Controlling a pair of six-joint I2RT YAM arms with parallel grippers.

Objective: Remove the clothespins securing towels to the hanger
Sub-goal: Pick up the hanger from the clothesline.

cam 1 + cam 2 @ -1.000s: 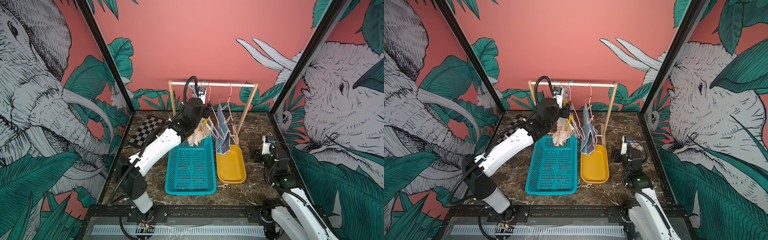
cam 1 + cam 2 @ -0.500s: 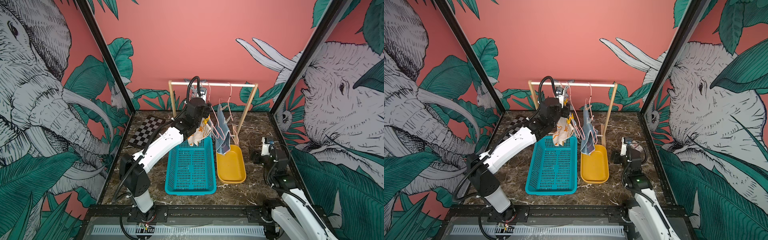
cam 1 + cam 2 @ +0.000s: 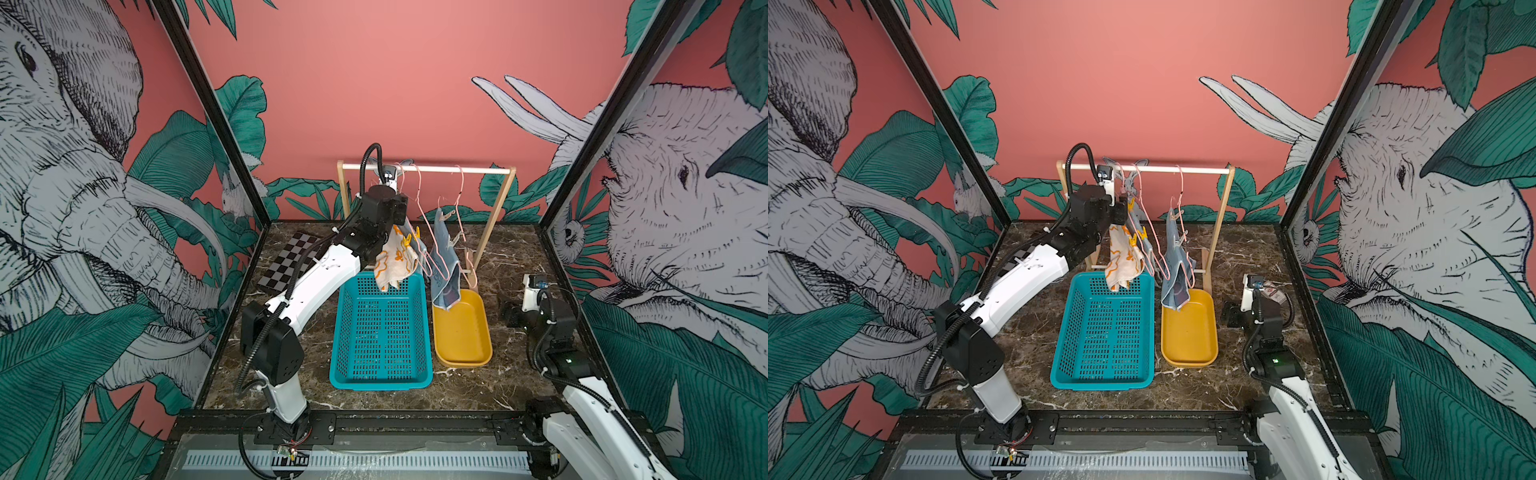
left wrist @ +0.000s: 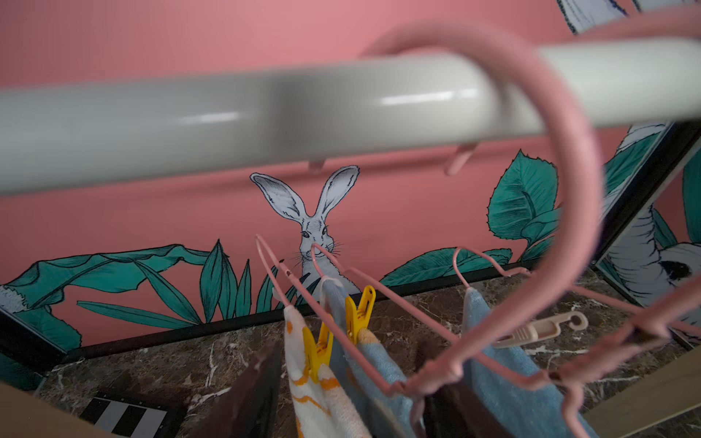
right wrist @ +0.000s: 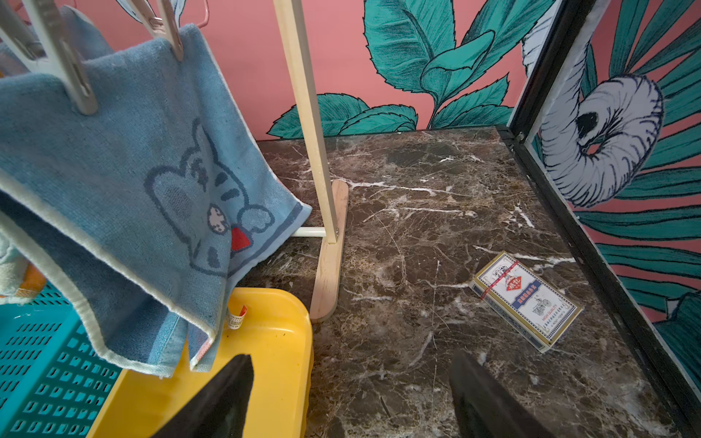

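Robot test booth, jungle-mural wall panels [image 3: 415, 83], black frame posts [image 3: 208, 104], marble-look tabletop [image 3: 511, 257]

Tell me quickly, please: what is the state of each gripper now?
Left gripper: open, fingers up by a pink hanger's hook, no grip seen.
Right gripper: open, holding nothing.

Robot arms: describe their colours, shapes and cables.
Both arms pair white link shells with black joint housings: left arm, right arm. A black ribbed cable conduit loops along the left arm. The right gripper has dark, tapered fingers.
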